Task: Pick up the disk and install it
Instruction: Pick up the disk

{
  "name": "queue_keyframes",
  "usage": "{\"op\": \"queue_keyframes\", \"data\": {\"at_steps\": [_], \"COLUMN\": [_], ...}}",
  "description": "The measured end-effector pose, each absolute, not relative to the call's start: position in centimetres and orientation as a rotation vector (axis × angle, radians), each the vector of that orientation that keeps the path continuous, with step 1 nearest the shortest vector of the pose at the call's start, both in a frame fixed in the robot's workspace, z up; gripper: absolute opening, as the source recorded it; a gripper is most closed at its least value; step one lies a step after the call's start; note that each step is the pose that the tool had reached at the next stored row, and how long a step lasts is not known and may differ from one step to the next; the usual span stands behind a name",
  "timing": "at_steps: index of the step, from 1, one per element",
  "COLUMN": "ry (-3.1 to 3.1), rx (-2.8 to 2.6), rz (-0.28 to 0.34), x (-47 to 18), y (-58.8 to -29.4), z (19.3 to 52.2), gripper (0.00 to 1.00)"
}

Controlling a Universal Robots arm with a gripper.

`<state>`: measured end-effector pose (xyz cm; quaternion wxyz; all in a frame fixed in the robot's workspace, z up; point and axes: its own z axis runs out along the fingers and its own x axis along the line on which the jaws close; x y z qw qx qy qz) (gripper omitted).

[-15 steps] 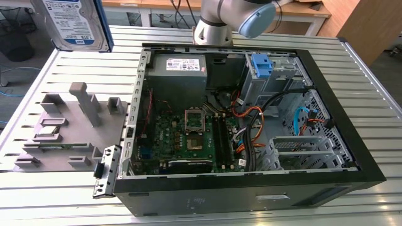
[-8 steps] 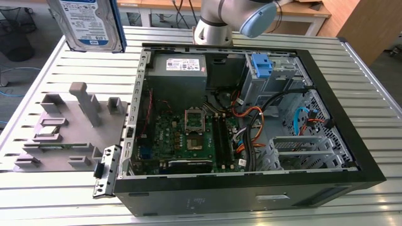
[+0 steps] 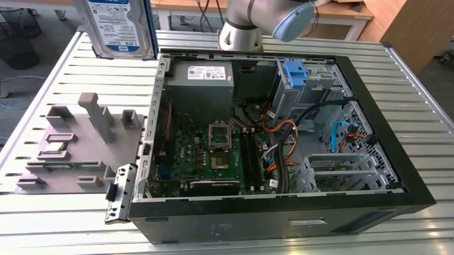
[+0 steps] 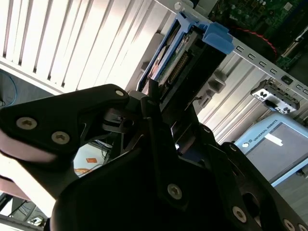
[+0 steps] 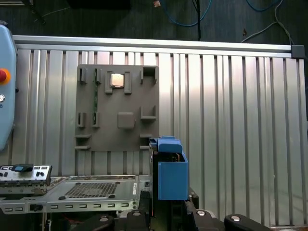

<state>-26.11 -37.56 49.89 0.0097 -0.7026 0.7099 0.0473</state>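
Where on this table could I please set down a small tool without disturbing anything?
On the exterior view's left, the table has bare slats beyond the grey fixture tray, and a narrower strip on its near side. The open computer case is crowded with boards and cables. The gripper holds the disk raised.

The exterior view looks steeply down, close in, over the open case (image 3: 284, 212). The first wrist view stares straight down from high above the slatted table (image 5: 231, 120). The second wrist view peers closely along my gripper (image 4: 168, 103). All three catch the disk (image 3: 117, 24); the exterior and first wrist views share the grey tray (image 5: 118, 108).
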Motion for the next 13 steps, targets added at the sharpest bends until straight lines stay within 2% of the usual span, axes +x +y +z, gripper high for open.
{"op": "queue_keyframes", "data": {"at_steps": [13], "ry": [2.217], "rx": [-2.194], "rz": [0.148], "x": [-20.9], "y": [-37.6], "z": [49.9], "gripper": [0.35]}}
